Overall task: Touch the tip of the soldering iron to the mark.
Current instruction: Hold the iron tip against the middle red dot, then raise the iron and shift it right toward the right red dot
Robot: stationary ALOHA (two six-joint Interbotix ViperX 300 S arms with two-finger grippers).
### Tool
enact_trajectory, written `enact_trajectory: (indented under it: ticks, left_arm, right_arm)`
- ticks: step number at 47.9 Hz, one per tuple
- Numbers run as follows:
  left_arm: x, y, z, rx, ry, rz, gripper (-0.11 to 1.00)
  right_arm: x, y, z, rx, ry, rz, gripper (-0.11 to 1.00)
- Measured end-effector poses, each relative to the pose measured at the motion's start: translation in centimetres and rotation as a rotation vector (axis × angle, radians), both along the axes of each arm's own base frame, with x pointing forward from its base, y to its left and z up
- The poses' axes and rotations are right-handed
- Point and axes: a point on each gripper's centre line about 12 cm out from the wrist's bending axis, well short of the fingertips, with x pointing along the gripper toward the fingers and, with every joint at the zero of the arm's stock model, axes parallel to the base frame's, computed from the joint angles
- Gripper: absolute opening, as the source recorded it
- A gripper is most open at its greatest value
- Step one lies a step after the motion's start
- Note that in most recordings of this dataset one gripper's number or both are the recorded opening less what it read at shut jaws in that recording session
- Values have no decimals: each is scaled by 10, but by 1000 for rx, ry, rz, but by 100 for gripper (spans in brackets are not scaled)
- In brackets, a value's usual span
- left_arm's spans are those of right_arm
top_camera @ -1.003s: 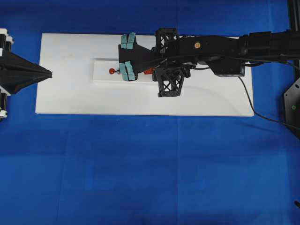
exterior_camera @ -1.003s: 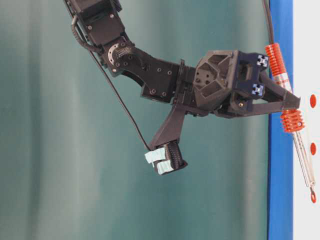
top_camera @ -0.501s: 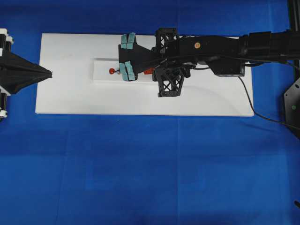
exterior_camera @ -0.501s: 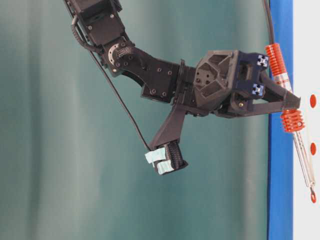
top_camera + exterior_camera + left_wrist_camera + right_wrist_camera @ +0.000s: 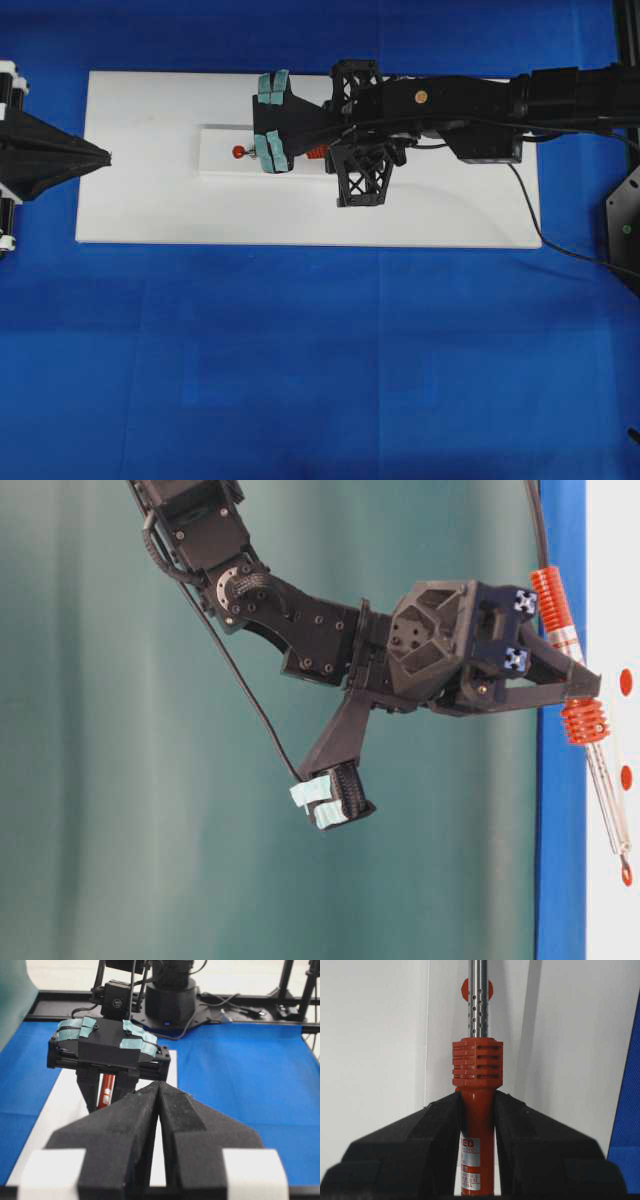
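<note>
A blue table cover is being spread under everything, and a white board is being carried on it near the far edge. A smaller raised white slab is lying on that board, and a red mark is being shown on the slab. No container is being presented in any view.

The right arm is being stretched in from the right of the overhead view across the board. The right gripper is being kept clamped on the red-orange handle of the soldering iron, just behind its ribbed collar, as the right wrist view is showing plainly. The silver shaft is being pointed away from the jaws toward the red mark, which is being partly covered by the shaft in that view.

In the table-level view, which is being shown turned on its side, the tip is being held right at the lowest of three red dots; whether it is actually touching cannot be told, though it looks so. In the overhead view most of the iron is being hidden beneath the gripper, and the black cord is being trailed off to the right.

The left gripper is being held closed, pads together and nothing between them, at the left edge of the board.
</note>
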Motion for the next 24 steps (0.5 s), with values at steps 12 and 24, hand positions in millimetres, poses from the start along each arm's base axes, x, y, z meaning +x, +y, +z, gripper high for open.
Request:
enact_trajectory:
  ticks: [12,24]
  left_arm:
    - [0,0,0,-2,0,0,0]
    - [0,0,0,-2,0,0,0]
  right_arm:
    - [0,0,0,0,-2,0,6]
    - [0,0,1,0,1,-1,6]
